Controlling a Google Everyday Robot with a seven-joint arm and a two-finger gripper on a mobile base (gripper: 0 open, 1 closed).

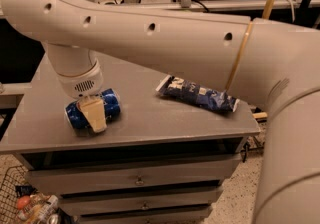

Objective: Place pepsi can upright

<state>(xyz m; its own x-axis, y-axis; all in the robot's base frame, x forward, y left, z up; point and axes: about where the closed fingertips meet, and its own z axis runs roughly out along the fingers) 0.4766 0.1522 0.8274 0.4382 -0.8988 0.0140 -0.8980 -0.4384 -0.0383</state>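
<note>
The pepsi can point(112, 104) is a small blue can. It lies on its side near the front left of the grey cabinet top point(150, 118). My gripper point(94, 114) comes down from the white wrist right over the middle of the can and covers part of it. The can rests on the surface.
A flat dark-blue chip bag point(197, 94) lies to the right on the cabinet top. My large white arm point(165, 33) spans the upper view. Drawers point(135, 180) sit below the top. A wire basket with items point(30, 203) stands at the lower left on the floor.
</note>
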